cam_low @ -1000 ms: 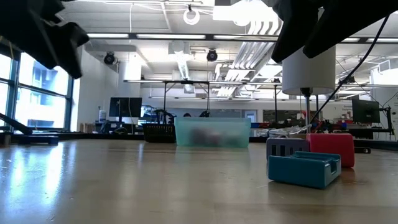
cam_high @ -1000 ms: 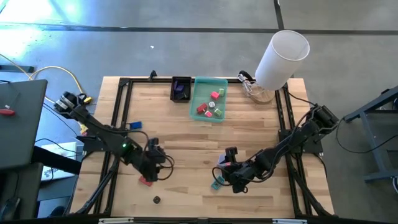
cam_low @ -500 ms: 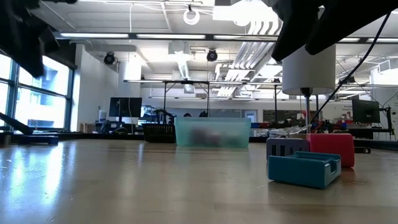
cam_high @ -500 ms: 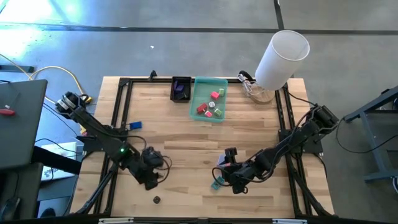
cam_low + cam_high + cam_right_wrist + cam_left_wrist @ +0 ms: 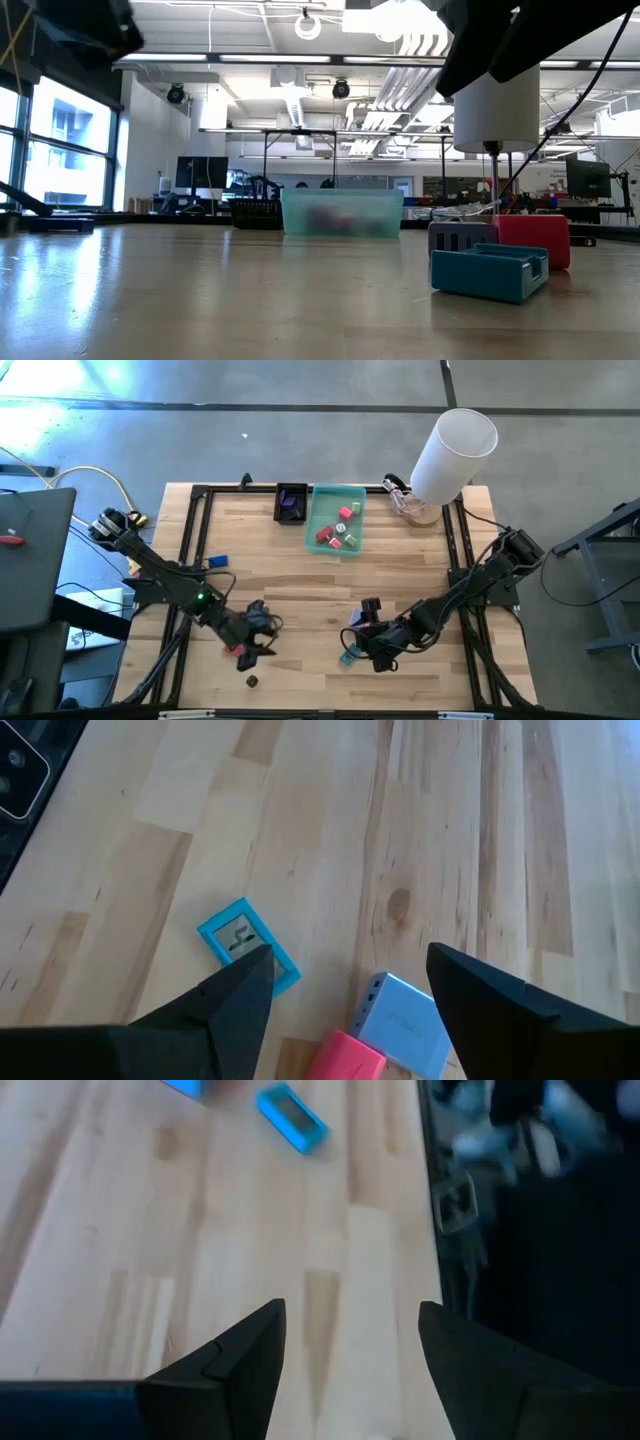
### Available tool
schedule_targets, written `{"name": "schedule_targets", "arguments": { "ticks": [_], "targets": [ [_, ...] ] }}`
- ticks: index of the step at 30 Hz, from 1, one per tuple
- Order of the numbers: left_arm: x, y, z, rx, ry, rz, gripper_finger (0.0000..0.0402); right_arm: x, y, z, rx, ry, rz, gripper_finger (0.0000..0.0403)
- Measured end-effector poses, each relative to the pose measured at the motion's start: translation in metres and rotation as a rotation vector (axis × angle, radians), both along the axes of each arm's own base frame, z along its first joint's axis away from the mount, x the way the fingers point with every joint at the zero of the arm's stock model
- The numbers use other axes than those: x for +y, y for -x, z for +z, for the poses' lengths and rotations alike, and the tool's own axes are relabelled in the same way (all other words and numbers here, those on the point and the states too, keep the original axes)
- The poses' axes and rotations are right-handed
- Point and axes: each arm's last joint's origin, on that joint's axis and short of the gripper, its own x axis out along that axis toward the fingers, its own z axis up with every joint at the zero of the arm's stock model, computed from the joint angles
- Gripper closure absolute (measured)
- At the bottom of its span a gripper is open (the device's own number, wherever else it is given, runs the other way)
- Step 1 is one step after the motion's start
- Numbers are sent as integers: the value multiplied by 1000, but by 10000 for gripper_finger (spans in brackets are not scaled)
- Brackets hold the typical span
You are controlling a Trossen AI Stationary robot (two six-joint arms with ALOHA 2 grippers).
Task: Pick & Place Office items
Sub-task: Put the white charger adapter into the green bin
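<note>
My left gripper hangs open over bare wood at the near left, beside a small red piece that lies on the table. My right gripper hangs open near the table's middle front, clear of a teal piece, a lavender block and a red-pink block. All three lie flat on the table. A tiny black piece sits near the front edge and a blue piece at the left. Nothing is between either pair of fingers.
A translucent green tray holding red, pink and white pieces stands at the far middle. A small black tray is at its left. A big white cylinder rises over the far right corner. A black frame runs around the tabletop.
My left gripper has moved a little toward the table's near edge and risen slightly. It has turned and tipped up, so its fingers now point toward the table's right. It has stayed open. The red piece beside it has kept its place.
</note>
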Motion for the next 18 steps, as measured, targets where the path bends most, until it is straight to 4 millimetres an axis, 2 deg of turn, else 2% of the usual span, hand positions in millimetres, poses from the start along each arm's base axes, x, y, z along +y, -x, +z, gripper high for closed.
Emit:
{"name": "schedule_targets", "arguments": {
  "ticks": [5, 10, 15, 18],
  "targets": [
    [-7, -7, 31, 89, -84, -31, 179, -3, -2, 0, 9, -7, -2, 151],
    [-39, -25, 54, 244, -243, -41, 179, -3, -1, -1, 15, -4, -2, 151],
    [-74, -46, 42, 464, -367, -8, 179, -3, -1, -1, 15, -10, -4, 151],
    [-84, -53, 27, 619, -274, 141, 179, -2, -1, -1, 24, -29, 4, 151]
  ]
}}
